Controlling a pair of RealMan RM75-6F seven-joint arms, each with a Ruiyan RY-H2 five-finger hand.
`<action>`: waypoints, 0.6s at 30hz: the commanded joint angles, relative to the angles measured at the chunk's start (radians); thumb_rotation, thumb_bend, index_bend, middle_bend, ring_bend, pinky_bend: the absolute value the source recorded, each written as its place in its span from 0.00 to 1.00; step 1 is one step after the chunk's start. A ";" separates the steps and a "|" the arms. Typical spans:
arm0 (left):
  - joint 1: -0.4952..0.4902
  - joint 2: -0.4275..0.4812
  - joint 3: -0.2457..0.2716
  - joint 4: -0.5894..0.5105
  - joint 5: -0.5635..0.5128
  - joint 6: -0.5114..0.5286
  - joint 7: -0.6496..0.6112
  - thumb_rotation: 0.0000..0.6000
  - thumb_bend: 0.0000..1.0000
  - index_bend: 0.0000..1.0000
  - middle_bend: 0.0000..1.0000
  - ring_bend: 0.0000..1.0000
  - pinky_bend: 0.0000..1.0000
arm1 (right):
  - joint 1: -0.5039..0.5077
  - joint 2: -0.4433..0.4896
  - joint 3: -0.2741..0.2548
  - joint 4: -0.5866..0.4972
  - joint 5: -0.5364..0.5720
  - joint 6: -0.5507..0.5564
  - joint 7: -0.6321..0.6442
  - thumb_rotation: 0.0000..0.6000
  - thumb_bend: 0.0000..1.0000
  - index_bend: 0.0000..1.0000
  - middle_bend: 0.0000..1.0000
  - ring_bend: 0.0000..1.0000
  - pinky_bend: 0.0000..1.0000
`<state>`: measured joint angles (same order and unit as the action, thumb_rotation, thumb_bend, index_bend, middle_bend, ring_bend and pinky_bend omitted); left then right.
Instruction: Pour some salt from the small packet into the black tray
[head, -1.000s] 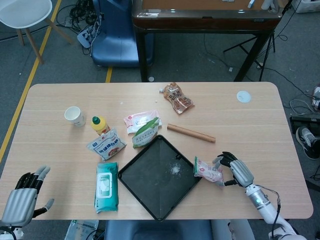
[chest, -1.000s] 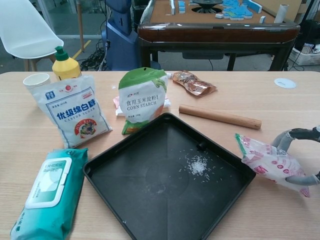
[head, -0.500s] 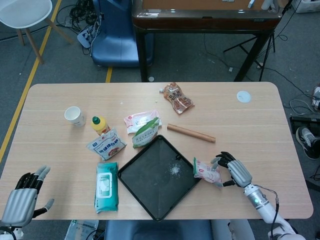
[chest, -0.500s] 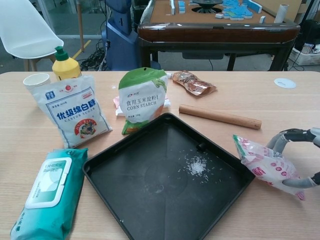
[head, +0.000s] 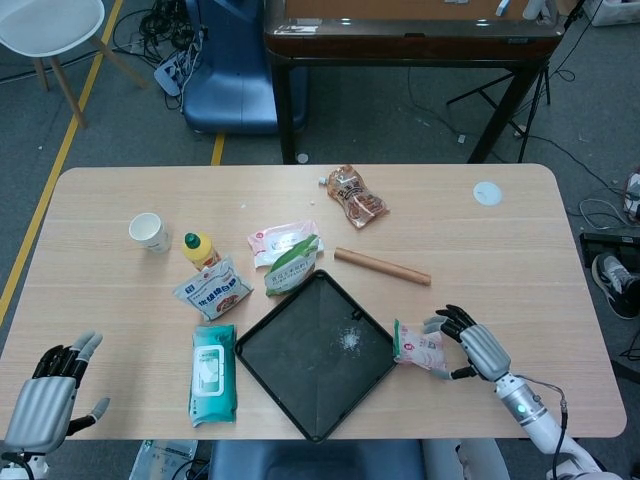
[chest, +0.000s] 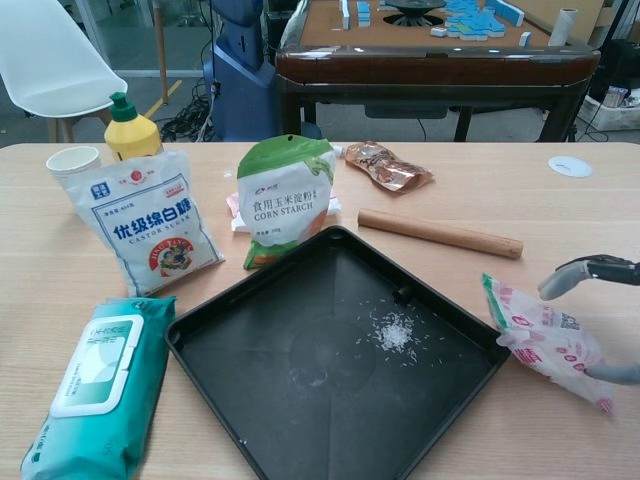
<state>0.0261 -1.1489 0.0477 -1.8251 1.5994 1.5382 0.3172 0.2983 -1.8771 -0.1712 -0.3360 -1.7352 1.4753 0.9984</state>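
The black tray (head: 300, 385) lies at the table's front middle with a small pile of white salt (head: 350, 340) near its right corner; the chest view shows the tray (chest: 300, 420) and the salt (chest: 393, 330) too. The small pink and white salt packet (head: 418, 345) lies on the table against the tray's right rim. My right hand (head: 472, 348) is just right of it, fingers spread around its far end. In the chest view one finger (chest: 585, 270) stands clear above the packet (chest: 545, 340). My left hand (head: 45, 402) rests open at the table's front left corner, holding nothing.
A wooden rolling pin (head: 382, 266) lies behind the tray. Left of the tray are a teal wipes pack (head: 213, 373), a sugar bag (head: 212, 288), a corn starch pouch (head: 290, 265), a yellow bottle (head: 200, 248) and a paper cup (head: 149, 232). A brown snack bag (head: 356, 196) lies further back.
The packet has shifted slightly rightward beside the tray. My right hand's fingers have loosened off it. The left hand has not moved.
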 joint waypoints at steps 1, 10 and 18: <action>0.003 0.002 0.000 -0.001 0.002 0.006 0.000 1.00 0.20 0.10 0.11 0.15 0.09 | 0.010 0.008 -0.006 -0.024 -0.010 -0.001 -0.028 1.00 0.10 0.27 0.24 0.11 0.05; 0.005 0.001 0.001 0.010 -0.003 0.005 -0.018 1.00 0.20 0.10 0.11 0.15 0.09 | 0.031 0.008 0.003 -0.106 -0.007 -0.029 -0.099 1.00 0.11 0.25 0.23 0.11 0.05; 0.006 0.002 0.001 0.019 -0.004 0.008 -0.030 1.00 0.20 0.10 0.11 0.15 0.09 | 0.065 -0.005 0.015 -0.141 0.000 -0.069 -0.104 1.00 0.39 0.37 0.33 0.20 0.07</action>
<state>0.0325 -1.1466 0.0488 -1.8063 1.5958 1.5462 0.2871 0.3626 -1.8815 -0.1571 -0.4762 -1.7358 1.4070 0.8948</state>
